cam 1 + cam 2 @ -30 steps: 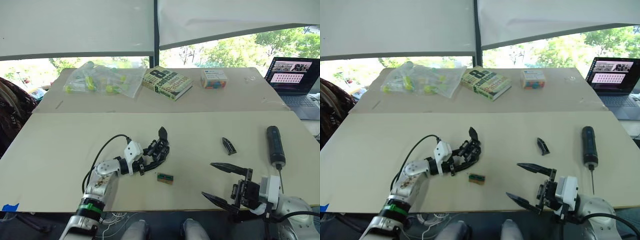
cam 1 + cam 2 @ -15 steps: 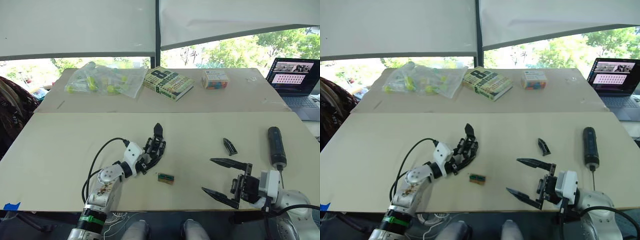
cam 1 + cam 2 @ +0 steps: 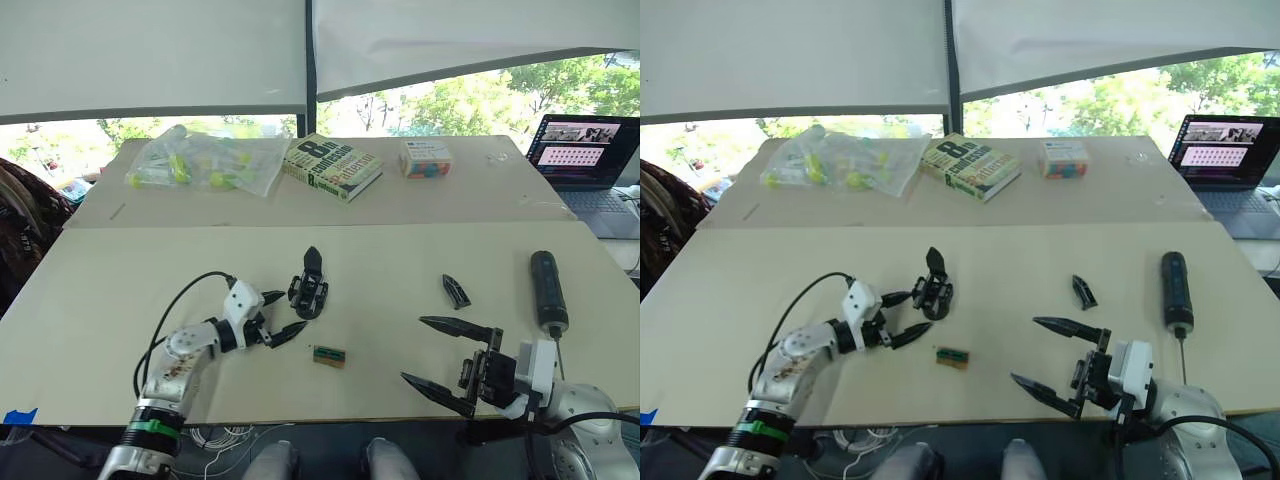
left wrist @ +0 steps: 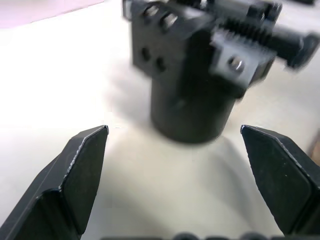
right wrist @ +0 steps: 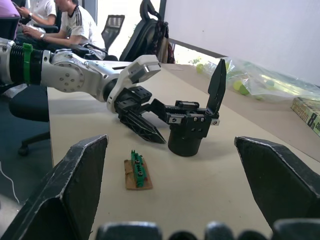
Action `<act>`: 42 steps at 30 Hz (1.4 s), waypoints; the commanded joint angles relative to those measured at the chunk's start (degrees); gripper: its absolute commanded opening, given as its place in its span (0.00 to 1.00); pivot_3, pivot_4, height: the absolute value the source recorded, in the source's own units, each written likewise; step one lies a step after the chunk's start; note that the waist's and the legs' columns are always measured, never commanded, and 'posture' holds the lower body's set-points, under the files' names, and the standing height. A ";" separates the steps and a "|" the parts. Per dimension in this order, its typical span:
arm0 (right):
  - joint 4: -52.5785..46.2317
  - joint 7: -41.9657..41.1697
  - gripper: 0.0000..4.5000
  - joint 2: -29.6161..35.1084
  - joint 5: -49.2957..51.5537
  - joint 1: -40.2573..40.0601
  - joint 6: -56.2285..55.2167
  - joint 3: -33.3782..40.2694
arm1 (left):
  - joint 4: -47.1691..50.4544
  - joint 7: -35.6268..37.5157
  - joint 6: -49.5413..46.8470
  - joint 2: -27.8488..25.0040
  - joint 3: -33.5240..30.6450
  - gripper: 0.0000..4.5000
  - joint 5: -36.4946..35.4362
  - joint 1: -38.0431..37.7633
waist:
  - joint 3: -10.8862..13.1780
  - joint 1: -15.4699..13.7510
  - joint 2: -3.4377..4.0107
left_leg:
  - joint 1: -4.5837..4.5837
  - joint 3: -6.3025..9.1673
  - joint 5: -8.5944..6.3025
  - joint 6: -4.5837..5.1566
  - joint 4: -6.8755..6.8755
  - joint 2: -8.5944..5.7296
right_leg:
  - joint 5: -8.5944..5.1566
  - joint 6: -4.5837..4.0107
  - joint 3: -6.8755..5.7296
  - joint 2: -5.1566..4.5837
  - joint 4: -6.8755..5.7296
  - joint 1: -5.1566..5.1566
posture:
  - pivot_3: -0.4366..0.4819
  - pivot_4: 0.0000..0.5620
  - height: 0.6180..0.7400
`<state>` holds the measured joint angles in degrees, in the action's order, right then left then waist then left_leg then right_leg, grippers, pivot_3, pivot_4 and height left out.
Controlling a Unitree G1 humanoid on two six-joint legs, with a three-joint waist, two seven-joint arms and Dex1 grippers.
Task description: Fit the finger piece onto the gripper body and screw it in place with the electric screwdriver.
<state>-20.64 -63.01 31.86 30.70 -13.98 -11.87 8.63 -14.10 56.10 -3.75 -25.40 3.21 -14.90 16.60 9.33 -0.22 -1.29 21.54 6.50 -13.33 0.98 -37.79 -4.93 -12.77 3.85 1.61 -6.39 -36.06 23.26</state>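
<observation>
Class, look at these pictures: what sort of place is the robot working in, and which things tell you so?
Probably an office or lab workspace: a laptop open at the table's far edge, a book beside a bag of yellow-green balls, and seated people with office chairs behind.

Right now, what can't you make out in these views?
- Gripper body: blurred in the left wrist view and cut off by the picture's edge.
- Electric screwdriver: bit tip hidden behind the right arm in the left eye view.
- Finger piece: too small in the head views to show its screw holes.
- Tan-and-green block: its markings are too small in the right wrist view.
</observation>
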 commanded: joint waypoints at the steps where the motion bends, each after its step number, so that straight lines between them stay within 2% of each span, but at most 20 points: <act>1: -1.64 0.34 1.00 0.16 1.65 -0.14 -0.03 0.79 | -3.28 4.94 1.61 -0.91 -0.58 1.00 -1.62 3.97 | 0.00 -0.29 0.00 | 0.02 0.00 0.00 0.00 0.00 -0.02 | 0.01 -0.01 0.00 -0.01 0.01 0.00 | 0.48 0.27 0.98; 6: -1.61 0.27 1.00 0.23 1.54 -0.80 -0.26 0.94 | -11.48 13.27 6.10 -1.93 3.05 1.00 0.93 10.26 | 0.01 -0.43 -0.02 | 0.05 -0.01 0.00 0.00 -0.01 -0.06 | 0.14 -0.23 0.00 -0.02 0.02 0.01 | 0.48 0.27 0.98; 13: -1.52 0.29 1.00 0.09 1.08 -1.04 -0.63 0.70 | -21.76 15.70 10.67 1.79 5.16 1.00 3.74 17.06 | 0.02 -0.22 -0.04 | 0.06 -0.01 0.00 0.01 -0.01 -0.05 | 0.03 -0.04 0.00 -0.01 0.02 0.01 | 0.48 0.27 0.98; 19: -2.14 0.59 1.00 -0.20 0.72 -2.17 -1.12 0.69 | -28.40 14.59 14.20 3.39 5.03 1.00 6.14 19.99 | 0.02 -0.26 -0.04 | 0.05 -0.01 0.00 0.01 -0.01 -0.05 | 0.01 0.00 0.00 0.00 0.01 0.00 | 0.48 0.27 0.98; 21: -2.34 0.75 1.00 -0.21 0.70 -2.40 -1.13 0.66 | -29.55 14.77 15.14 3.72 4.91 0.88 6.31 20.38 | 0.02 -0.24 -0.04 | 0.05 -0.01 0.00 0.01 -0.01 -0.05 | 0.00 0.01 0.00 -0.01 0.01 0.00 | 0.48 0.27 0.98; 22: -2.35 0.84 1.00 -0.20 0.72 -2.49 -1.13 0.72 | -29.70 15.15 15.42 3.93 4.94 0.81 6.19 20.28 | 0.02 -0.25 -0.04 | 0.06 -0.01 0.00 0.01 -0.01 -0.05 | 0.00 0.01 0.00 -0.01 0.01 0.00 | 0.48 0.27 0.98; 25: -2.27 0.89 1.00 -0.06 0.75 -2.83 -1.29 0.89 | -28.79 15.86 16.78 4.56 4.78 0.50 5.60 19.53 | 0.02 -0.31 -0.04 | 0.03 -0.01 0.00 0.01 -0.01 -0.05 | -0.01 0.05 0.00 -0.01 0.01 -0.02 | 0.48 0.27 0.98; 30: -2.08 0.78 1.00 -0.04 0.74 -3.03 -1.52 0.95 | -25.00 13.50 16.89 5.94 3.53 0.51 4.65 18.58 | 0.03 -0.47 -0.04 | 0.06 0.00 0.00 0.03 -0.01 -0.07 | -0.02 0.05 0.01 -0.03 0.02 -0.01 | 0.48 0.27 0.98; 42: -1.28 1.30 1.00 -0.51 -0.03 -1.39 -1.39 -0.38 | -10.11 7.89 6.00 7.30 6.89 0.51 6.06 12.70 | 0.03 -0.42 -0.05 | 0.15 0.00 -0.02 0.06 -0.02 -0.09 | 0.01 0.02 0.01 -0.05 0.02 0.05 | 0.48 0.27 0.98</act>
<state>-20.75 -61.92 31.48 30.44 -15.91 -12.08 7.65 -27.25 64.54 2.57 -18.40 10.18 -8.32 28.99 9.36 -0.64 -1.33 21.70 6.50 -13.35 1.04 -37.81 -5.01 -12.76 3.87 1.62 -6.43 -36.04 23.31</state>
